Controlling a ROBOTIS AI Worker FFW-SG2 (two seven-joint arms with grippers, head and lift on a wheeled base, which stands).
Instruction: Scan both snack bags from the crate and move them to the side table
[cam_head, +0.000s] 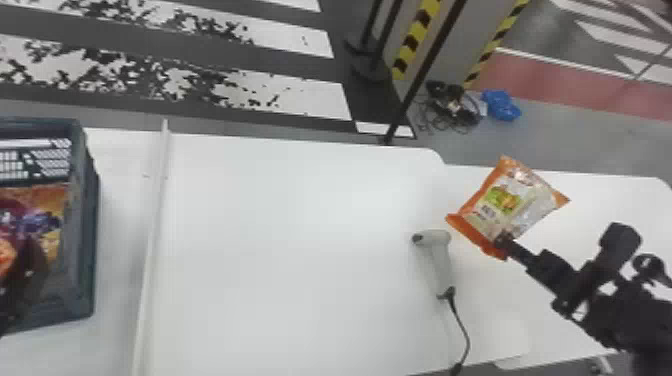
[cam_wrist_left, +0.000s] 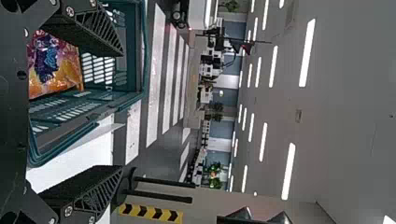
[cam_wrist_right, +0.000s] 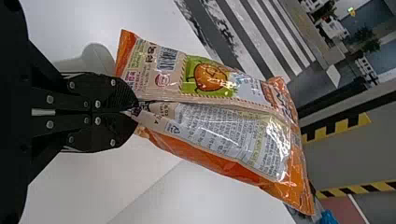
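Observation:
My right gripper (cam_head: 504, 241) is shut on one end of an orange snack bag (cam_head: 515, 200), holding it raised over the side table (cam_head: 615, 200). In the right wrist view, the right gripper (cam_wrist_right: 135, 109) pinches the edge of the orange bag (cam_wrist_right: 224, 135), whose printed back with its barcode faces the camera. The grey scanner (cam_head: 441, 262) lies on the white table, left of the bag. A purple-and-orange snack bag (cam_head: 47, 215) is in the crate (cam_head: 86, 210). My left gripper (cam_head: 22, 287) is at the crate; in the left wrist view, the left gripper (cam_wrist_left: 122, 111) is open and empty.
A raised white strip (cam_head: 156, 215) runs across the white table (cam_head: 280, 215) between crate and scanner. The scanner's cable (cam_head: 467, 332) trails to the front edge. Dark stand poles (cam_head: 425, 75) and a striped barrier (cam_head: 417, 40) stand behind the tables.

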